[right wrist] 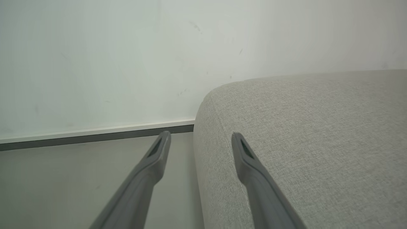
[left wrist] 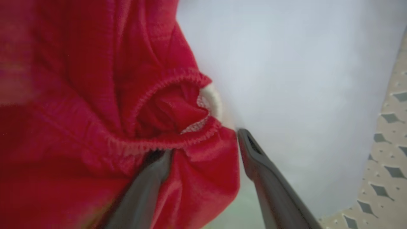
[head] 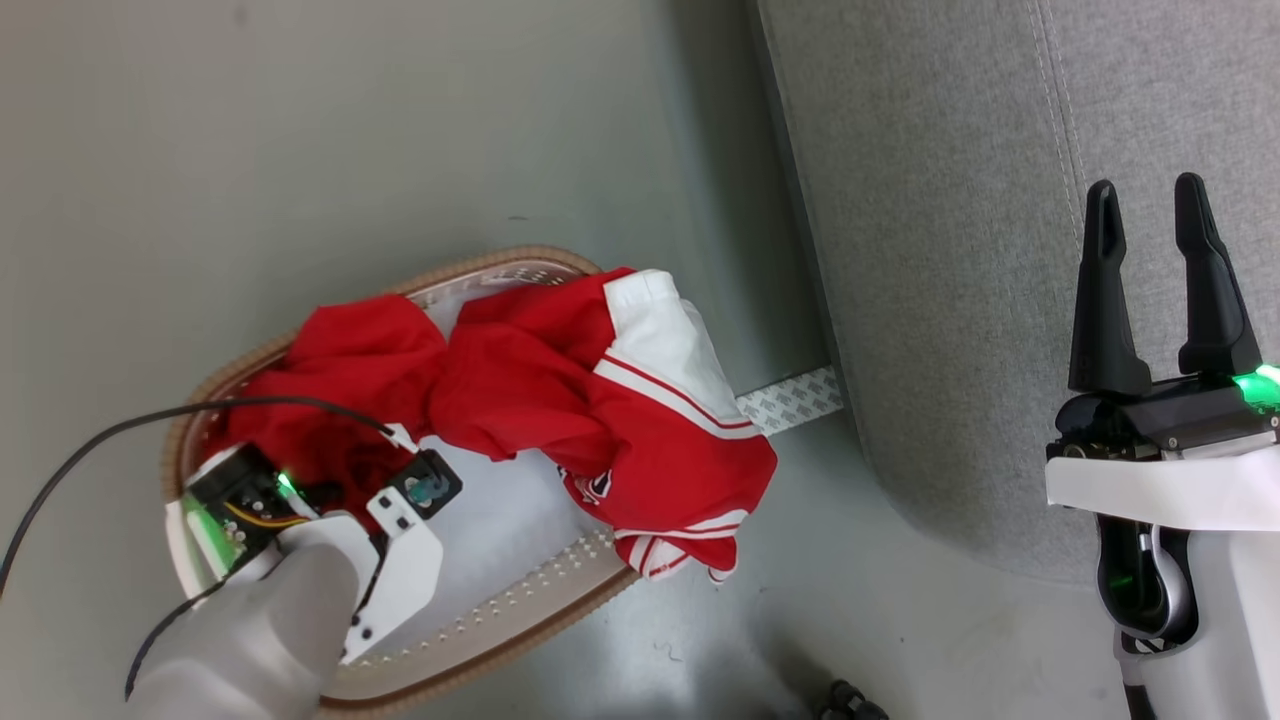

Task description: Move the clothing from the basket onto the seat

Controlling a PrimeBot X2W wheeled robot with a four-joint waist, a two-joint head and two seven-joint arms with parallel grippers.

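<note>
Left tool (left wrist: 206, 144) stands with its two long dark fingers wide apart, pushed down into the soft red fabric clothing with white bands and thin white stripes (head: 520, 380). In the left wrist view a bunched fold with a gathered hem sits between the fingers. One finger is partly hidden under the cloth, and the other lies just beside the fold's edge against the pale lining (left wrist: 302, 79). The jaws have not come together on anything, so the fold is bracketed but not gripped.

Right tool (head: 1145, 200) is also spread wide and holds nothing. It hovers over the rounded edge of the large grey fabric-upholstered seat (head: 950, 250), well apart from the clothing and touching nothing that can be seen.

By the look of things, the task has hardly begun. All the clothing lies in the white perforated plastic basket with a brown rim (head: 480, 650), which stands on the grey floor (head: 300, 150) just beside the seat. One red heap fills the basket's left part. The piece with the white bands and small logo drapes over the rim on the seat's side, and its lower end hangs outside. No garment has been lifted. Closing on the fold, carrying it over and repeating for the rest all remain to be done.
</note>
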